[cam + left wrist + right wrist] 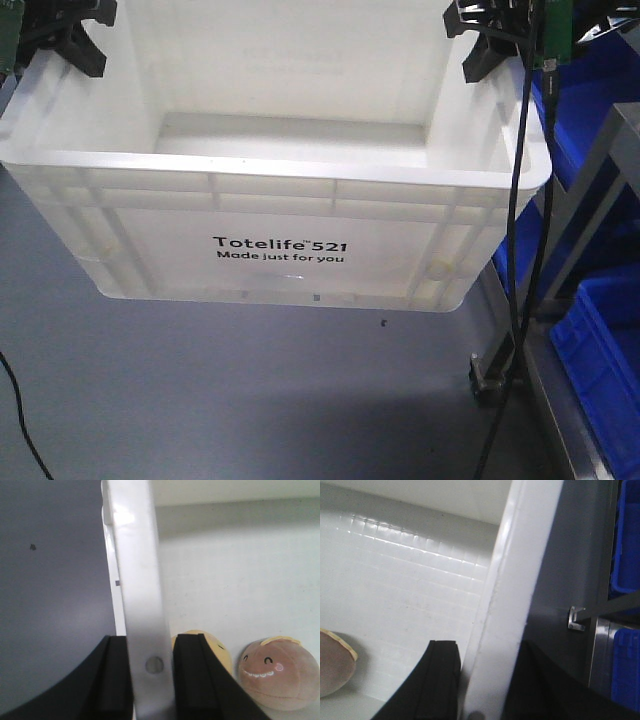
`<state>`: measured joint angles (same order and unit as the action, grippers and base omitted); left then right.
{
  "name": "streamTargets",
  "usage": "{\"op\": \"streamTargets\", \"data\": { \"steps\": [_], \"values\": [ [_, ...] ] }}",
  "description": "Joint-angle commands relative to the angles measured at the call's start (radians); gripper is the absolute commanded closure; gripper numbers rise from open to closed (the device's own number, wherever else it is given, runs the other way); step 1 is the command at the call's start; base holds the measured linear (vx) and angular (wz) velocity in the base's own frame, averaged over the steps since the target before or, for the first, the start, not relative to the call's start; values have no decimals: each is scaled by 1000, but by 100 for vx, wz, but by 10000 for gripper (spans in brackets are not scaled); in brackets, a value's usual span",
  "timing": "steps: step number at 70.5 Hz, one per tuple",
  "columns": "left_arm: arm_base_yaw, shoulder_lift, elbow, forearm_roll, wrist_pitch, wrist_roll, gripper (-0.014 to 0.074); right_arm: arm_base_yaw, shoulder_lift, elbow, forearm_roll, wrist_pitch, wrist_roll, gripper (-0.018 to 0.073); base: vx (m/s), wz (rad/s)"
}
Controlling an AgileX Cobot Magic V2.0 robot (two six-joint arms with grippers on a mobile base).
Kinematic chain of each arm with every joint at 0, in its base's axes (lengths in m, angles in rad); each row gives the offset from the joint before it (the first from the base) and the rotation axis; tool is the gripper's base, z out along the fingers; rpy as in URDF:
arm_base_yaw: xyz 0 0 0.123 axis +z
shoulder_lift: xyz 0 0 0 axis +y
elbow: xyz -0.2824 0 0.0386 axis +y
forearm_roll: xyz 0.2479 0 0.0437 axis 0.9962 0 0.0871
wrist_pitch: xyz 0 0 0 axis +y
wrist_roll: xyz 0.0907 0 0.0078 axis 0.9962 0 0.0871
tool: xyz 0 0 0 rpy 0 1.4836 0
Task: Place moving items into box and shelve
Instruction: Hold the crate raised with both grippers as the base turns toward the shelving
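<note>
Box (290,250), white, 1 unit: left hand (150,680) and right hand (485,680) each clamped tight on a side rim. Inside lay 2 items: cream-yellow toy (221,649), reddish-brown toy (280,672).

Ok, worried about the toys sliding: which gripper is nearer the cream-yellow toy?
Left. The left gripper clamps the crate wall with the cream-yellow toy just behind its inner finger; the right gripper clamps the opposite wall, that toy out of its view.
</note>
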<state>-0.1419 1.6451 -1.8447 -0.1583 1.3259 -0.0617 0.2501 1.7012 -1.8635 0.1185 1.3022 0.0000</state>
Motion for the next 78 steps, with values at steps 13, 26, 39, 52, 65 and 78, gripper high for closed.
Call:
{"op": "streamTargets", "data": {
  "steps": [13,26,39,52,65,78],
  "values": [
    [-13,-59,-47,-84,-99,4,613,13,-60,-47,74,-75,-41,571,52,5],
    [-13,-59,-47,-84,-98,4,613,13,-60,-47,74,-75,-41,571,51,10],
    [-13,-59,-47,-84,-98,4,613,13,-60,-47,74,-75,-41,571,48,12],
    [-13,-59,-47,-84,-98,4,613,13,-60,-47,74,-75,-41,571,47,11],
    [-13,-59,-47,-84,-98,4,613,13,-60,-47,74,-75,-41,571,46,7],
    [-13,-59,-47,-84,-98,4,613,13,-60,-47,74,-76,-41,571,44,8]
  ]
}}
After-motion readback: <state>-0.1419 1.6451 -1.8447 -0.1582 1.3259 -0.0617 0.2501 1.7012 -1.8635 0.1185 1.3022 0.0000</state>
